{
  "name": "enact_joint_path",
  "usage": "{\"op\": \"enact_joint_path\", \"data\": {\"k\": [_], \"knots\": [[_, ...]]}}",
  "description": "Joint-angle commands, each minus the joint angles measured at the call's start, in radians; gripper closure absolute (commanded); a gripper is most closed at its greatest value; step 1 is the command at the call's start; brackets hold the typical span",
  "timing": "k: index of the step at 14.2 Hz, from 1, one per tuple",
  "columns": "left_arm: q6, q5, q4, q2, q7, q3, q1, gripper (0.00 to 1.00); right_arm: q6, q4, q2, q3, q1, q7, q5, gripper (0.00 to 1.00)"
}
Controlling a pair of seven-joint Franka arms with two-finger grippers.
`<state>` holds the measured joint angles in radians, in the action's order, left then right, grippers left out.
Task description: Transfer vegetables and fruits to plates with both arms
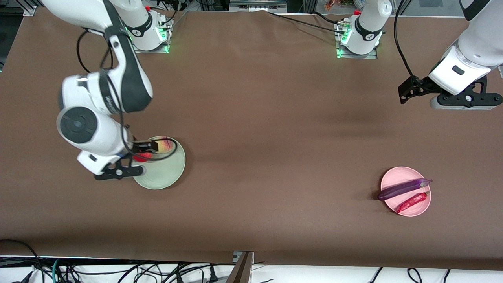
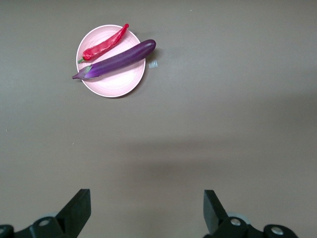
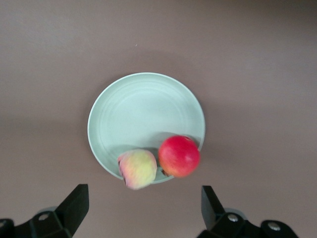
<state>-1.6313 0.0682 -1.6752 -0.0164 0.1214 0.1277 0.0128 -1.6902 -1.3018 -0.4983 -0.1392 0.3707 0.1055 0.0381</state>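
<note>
The pale green plate (image 1: 165,173) holds the yellowish peach (image 1: 166,144) and the red pomegranate-like fruit (image 1: 142,156) at its rim. In the right wrist view the plate (image 3: 143,114), peach (image 3: 137,168) and red fruit (image 3: 179,156) show too. My right gripper (image 1: 146,151) (image 3: 143,206) is open and empty, up over that rim by the fruits. The pink plate (image 1: 397,177) (image 2: 111,84) holds the purple eggplant (image 1: 404,188) (image 2: 119,59) and the red chili (image 1: 412,202) (image 2: 105,43). My left gripper (image 1: 408,90) (image 2: 147,208) is open and empty, high over bare table.
The brown table (image 1: 275,137) is bare between the two plates. A small pale scrap (image 2: 153,64) lies on the table beside the pink plate. The arm bases (image 1: 149,31) (image 1: 359,35) stand along the table edge farthest from the front camera. Cables lie past the nearest edge.
</note>
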Motion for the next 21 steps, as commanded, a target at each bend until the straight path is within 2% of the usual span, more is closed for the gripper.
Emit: {"op": "enact_joint_path", "data": {"k": [1, 3, 5, 6, 11, 15, 21], "knots": [[0.007, -0.027, -0.001, -0.010, -0.012, 0.001, -0.004, 0.00, 0.079, -0.040, 0.125, 0.009, -0.048, -0.023, -0.017, 0.00], [0.007, -0.027, -0.001, -0.010, -0.012, 0.001, -0.005, 0.00, 0.141, -0.056, 0.187, 0.048, -0.110, -0.027, -0.018, 0.00], [0.007, -0.027, -0.001, -0.010, -0.012, 0.001, -0.005, 0.00, 0.130, -0.094, 0.248, 0.119, -0.198, -0.027, -0.017, 0.00], [0.007, -0.027, -0.001, -0.010, -0.012, 0.001, -0.004, 0.00, 0.127, -0.120, 0.276, 0.134, -0.244, -0.029, -0.020, 0.00], [0.007, -0.027, -0.001, -0.010, -0.012, 0.001, -0.004, 0.00, 0.179, -0.198, 0.426, 0.142, -0.331, -0.026, -0.020, 0.00], [0.007, -0.027, -0.001, -0.010, -0.011, 0.001, -0.002, 0.00, 0.237, -0.212, 0.429, 0.178, -0.374, -0.089, -0.017, 0.00], [0.007, -0.027, -0.001, -0.010, -0.012, 0.001, -0.001, 0.00, 0.241, -0.182, 0.400, 0.178, -0.363, -0.089, -0.010, 0.00]]}}
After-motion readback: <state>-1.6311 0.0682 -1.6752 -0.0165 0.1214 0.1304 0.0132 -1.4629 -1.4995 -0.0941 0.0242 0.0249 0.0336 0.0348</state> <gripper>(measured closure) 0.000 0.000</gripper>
